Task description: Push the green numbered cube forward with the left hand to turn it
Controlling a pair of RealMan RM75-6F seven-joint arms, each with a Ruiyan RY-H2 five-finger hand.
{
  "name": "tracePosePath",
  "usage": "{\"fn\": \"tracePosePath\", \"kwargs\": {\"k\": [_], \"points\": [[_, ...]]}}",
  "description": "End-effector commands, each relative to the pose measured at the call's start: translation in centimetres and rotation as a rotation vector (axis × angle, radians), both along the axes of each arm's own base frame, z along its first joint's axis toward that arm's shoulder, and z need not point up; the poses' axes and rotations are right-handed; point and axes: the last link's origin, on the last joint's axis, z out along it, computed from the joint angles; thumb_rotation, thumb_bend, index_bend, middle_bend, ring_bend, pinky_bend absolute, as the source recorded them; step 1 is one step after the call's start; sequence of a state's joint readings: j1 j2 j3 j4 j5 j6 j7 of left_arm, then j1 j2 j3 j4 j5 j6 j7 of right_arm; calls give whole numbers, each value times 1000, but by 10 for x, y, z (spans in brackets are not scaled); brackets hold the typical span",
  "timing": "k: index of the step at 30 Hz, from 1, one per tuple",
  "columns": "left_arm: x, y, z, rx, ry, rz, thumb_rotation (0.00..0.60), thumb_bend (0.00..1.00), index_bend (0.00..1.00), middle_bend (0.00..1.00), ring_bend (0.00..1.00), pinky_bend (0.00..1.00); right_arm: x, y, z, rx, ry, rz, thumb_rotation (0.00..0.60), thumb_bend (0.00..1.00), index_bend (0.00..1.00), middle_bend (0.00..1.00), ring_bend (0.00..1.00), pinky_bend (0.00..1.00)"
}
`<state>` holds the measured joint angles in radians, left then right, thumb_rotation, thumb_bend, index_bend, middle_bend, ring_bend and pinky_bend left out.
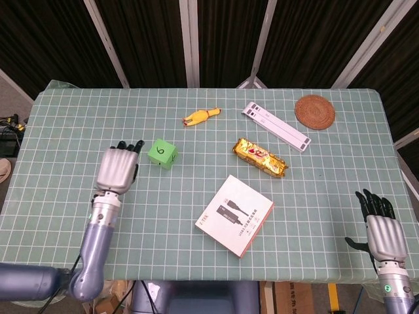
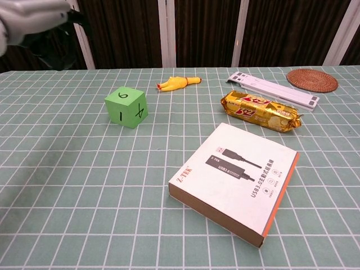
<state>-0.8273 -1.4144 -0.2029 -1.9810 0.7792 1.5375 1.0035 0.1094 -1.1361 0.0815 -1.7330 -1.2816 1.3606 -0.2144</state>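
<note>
On the checked table, the green cube sits flat with 6 on top, near the yellow toy; the left hand hovers beside it, holding nothing (fingers partly curled); next, seemingly, it must get behind the cube and push forward.

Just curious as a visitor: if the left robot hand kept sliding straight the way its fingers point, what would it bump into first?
Probably nothing. The left robot hand points toward the table's far edge, and the green numbered cube sits just to its right, though depth is hard to judge.
</note>
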Motion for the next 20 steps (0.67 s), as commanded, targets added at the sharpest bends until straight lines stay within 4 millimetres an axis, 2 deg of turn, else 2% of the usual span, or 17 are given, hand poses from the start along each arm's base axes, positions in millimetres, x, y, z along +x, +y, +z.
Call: {"fn": "tracePosePath", "kwargs": {"k": [1,3,6,10,14,20], "points": [[-72,-46,53,108,-156,-21,600,565,232,362,211,390,0,0,1,-3,1,8,600,72,43,0,0,0],[-100,-62,63,177,-133,-40,600,543,232,336,176,323,1,0,2,-7,1,23,600,73,43,0,0,0],[-135,-89,66,211,-133,-19,600,521,231,295,133,261,3,0,4,-19,-2,54,600,73,43,0,0,0],[-170,-115,65,191,-164,30,600,471,227,235,76,190,4,2,9,-40,-4,92,600,73,43,0,0,0],[-191,-125,61,134,-180,83,600,429,216,201,39,135,4,5,13,-54,-2,108,600,73,43,0,0,0],[-191,-126,59,101,-187,51,600,417,214,197,34,130,5,7,20,-81,4,116,600,73,43,0,0,0]]}}
